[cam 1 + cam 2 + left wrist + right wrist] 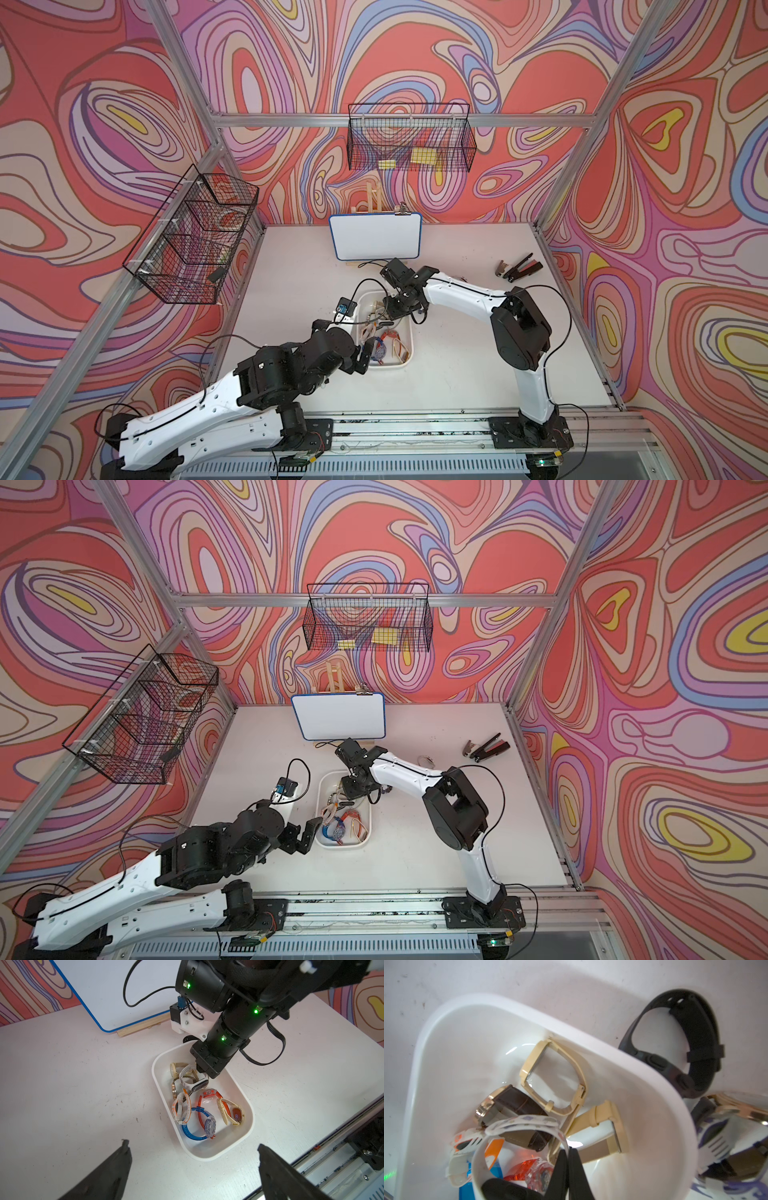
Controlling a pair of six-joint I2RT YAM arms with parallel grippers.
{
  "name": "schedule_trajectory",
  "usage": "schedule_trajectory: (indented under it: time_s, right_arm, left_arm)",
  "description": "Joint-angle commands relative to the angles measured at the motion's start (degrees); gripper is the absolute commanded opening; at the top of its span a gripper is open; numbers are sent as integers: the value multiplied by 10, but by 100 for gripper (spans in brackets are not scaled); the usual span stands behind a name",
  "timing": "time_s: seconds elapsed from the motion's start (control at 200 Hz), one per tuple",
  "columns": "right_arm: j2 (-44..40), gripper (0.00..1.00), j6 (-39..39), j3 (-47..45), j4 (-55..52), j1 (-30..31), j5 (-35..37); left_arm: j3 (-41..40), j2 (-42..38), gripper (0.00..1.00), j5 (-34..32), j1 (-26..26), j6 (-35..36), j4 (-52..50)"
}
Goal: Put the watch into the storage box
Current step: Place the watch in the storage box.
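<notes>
White storage box (410,338), watches (380,351) inside, on pale table (457,374)

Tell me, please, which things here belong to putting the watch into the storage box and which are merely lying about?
Job: storage box; white-strap watch in the shut right gripper; black watch on the table beside the box.
Lying about: whiteboard; wire baskets; black hand tools.
</notes>
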Motion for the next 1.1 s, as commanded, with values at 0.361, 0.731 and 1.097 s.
schedule_trajectory:
  time_s: [0.361, 0.731, 1.097]
  right_arm:
    - [29, 2, -4, 3, -2, 26, 39]
    - [-35, 22, 17, -24, 11, 26, 39]
    - [-138, 63, 38, -77, 29, 23, 31]
  left_arm:
    - [-9, -4, 100, -12, 3, -2, -10]
    - [-5, -1, 100, -10, 3, -3, -12]
    - [-2, 20, 100, 17, 3, 3, 7]
